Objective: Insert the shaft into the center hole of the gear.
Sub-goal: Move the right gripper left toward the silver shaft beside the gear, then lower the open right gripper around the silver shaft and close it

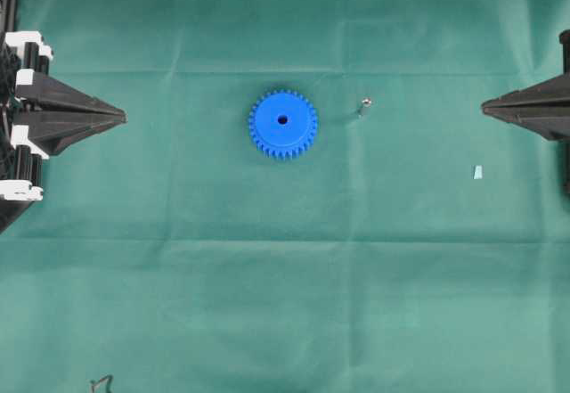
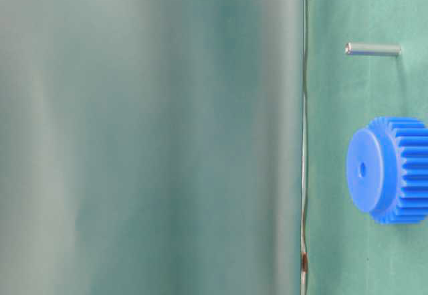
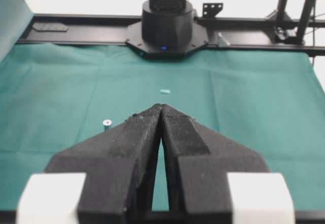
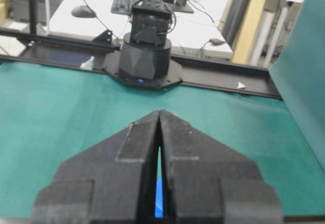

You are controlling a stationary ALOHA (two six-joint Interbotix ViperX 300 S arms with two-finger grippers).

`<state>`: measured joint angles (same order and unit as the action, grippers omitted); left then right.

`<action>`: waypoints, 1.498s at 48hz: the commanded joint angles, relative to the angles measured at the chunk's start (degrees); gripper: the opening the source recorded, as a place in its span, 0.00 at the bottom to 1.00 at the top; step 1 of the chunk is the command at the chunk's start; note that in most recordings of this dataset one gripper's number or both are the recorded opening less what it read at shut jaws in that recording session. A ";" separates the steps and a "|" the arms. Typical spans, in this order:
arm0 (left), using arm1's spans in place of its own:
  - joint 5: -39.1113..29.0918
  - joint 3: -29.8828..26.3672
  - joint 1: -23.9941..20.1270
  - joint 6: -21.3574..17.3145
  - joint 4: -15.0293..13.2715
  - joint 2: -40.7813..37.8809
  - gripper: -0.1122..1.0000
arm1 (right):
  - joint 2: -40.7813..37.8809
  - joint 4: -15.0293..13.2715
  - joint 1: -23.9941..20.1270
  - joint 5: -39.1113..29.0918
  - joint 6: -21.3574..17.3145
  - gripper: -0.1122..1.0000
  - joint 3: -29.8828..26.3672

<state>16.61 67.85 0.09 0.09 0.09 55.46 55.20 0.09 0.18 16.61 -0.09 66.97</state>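
overhead view: the gear (image 1: 283, 123) lies flat at the centre of the green cloth (image 1: 267, 304), its center hole (image 1: 282, 119) facing up and unobstructed. the shaft (image 1: 363, 105) stands on end on the cloth at about 3 o'clock from the gear, near it but clearly apart; a small pale scrap (image 1: 477, 172) lies farther out, toward 4 o'clock. the left gripper (image 1: 123, 118) waits at 9 o'clock and the right gripper (image 1: 484, 105) at 3 o'clock, both well away from the parts; in the wrist views each pair of jaws is pressed together at the tips and holds nothing.

judged stage: nothing is grasped yet, so picking up the shaft comes first. the right gripper is the nearer one. it would do well to part its jaws only a little, come in over the pin and pinch it near the top, since so thin a pin could tip over or slip sideways under a glancing touch. keeping the pin upright and directly over the hole before lowering should ease entry; the left gripper could steady the gear rim
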 commanded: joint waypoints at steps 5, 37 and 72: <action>0.79 -2.72 1.32 -0.26 1.23 -0.53 0.10 | -0.88 -0.26 1.32 -1.41 0.53 0.12 -1.14; 0.00 -2.55 1.41 0.09 1.23 -0.88 0.10 | -27.25 0.97 13.45 1.41 -0.18 0.37 -9.32; -1.05 -2.55 1.32 -0.09 1.23 -0.88 0.10 | -50.89 5.10 15.29 7.47 -0.35 0.85 -10.72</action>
<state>15.29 66.53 1.23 0.00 1.14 55.11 4.83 4.75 15.29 23.20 -0.35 57.39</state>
